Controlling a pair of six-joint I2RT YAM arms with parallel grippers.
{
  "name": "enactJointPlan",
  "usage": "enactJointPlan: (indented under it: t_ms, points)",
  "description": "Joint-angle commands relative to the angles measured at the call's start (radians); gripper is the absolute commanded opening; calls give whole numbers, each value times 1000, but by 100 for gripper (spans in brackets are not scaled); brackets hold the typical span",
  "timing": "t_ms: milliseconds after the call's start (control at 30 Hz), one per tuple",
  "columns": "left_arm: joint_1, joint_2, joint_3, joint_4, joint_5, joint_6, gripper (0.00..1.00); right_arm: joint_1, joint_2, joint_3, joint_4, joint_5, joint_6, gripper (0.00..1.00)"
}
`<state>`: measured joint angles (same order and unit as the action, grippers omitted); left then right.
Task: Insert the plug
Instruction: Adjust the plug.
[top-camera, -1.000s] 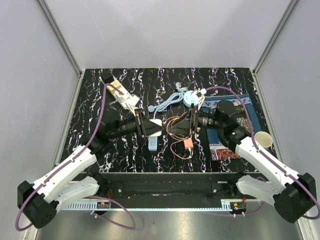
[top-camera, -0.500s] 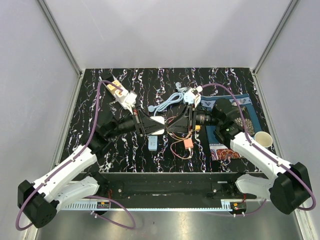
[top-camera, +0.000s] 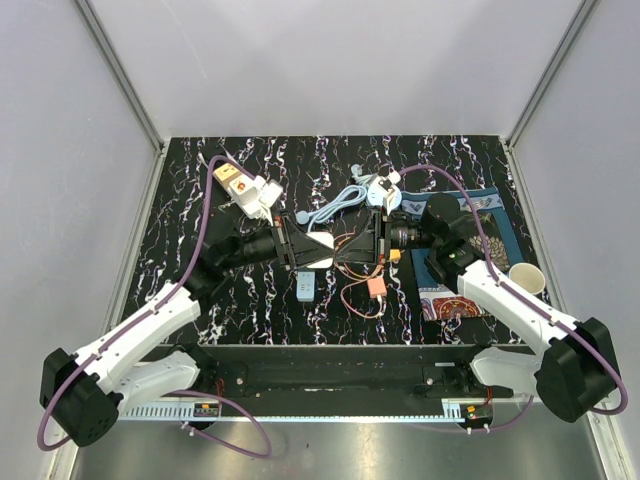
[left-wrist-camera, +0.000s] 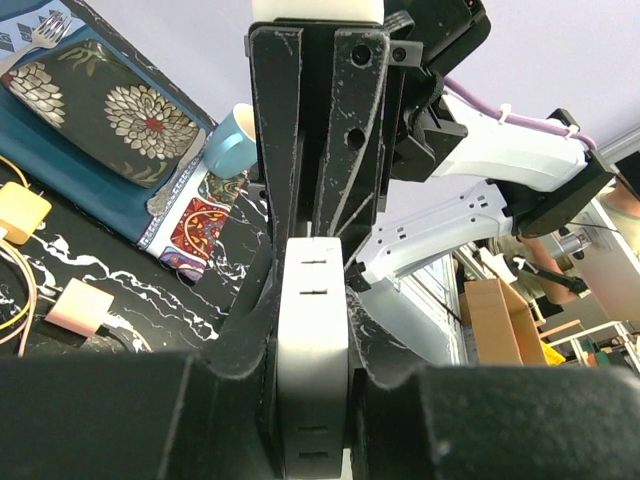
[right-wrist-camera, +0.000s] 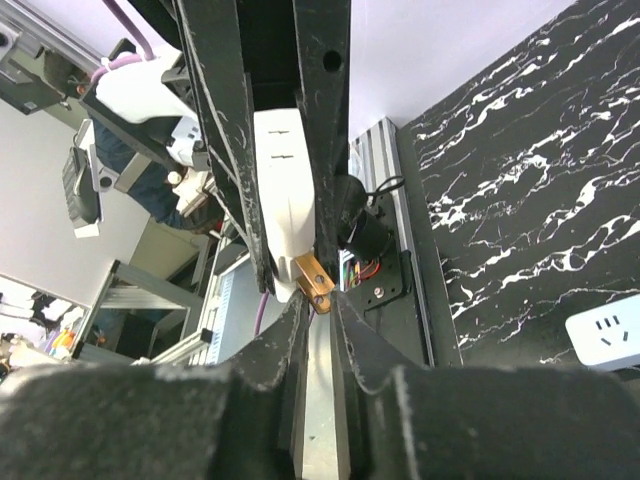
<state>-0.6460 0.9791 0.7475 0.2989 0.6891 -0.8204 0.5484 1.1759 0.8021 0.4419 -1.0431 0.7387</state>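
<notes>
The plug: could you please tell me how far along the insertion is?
Done: the white plug is lifted, clamped by the jaws of the left gripper. In hand: the jaws of the right gripper stand narrow around its brass pin; whether they grip is unclear. Left: the white socket lies on the table, nothing inserted.

Counted 2 arms, left arm (top-camera: 150, 320) and right arm (top-camera: 510, 305), with 2 claws, left claw (left-wrist-camera: 312, 300) and right claw (right-wrist-camera: 318, 305). Tallied 1 white slotted block (top-camera: 320, 252), 1 loose white socket (top-camera: 306, 288), 1 power strip (top-camera: 245, 190), 1 round white device (top-camera: 378, 193), 1 pale blue cable (top-camera: 340, 205), 1 pink block (top-camera: 376, 287), 1 yellow block (left-wrist-camera: 20, 212). Also logged 1 cup (top-camera: 527, 278), 1 patterned mat (top-camera: 495, 215), 1 floral plate (left-wrist-camera: 120, 100), 1 fork (left-wrist-camera: 45, 30); orange wires (top-camera: 355, 300) too tangled to number.
</notes>
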Motion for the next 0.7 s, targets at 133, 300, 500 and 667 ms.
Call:
enactJointPlan:
  t_ms: [133, 300, 500, 667]
  points:
    - [-4, -11, 67, -49, -20, 79, 0, 5, 2, 63, 0, -14, -50, 0]
    - [-3, -17, 107, -197, -95, 159, 0, 5, -12, 77, -54, -2, -85, 0]
    - [-3, -16, 119, -262, -125, 190, 0, 5, -12, 91, -108, 9, -128, 0]
    - [-3, -16, 96, -187, -92, 150, 0, 5, -2, 85, -108, 12, -134, 0]
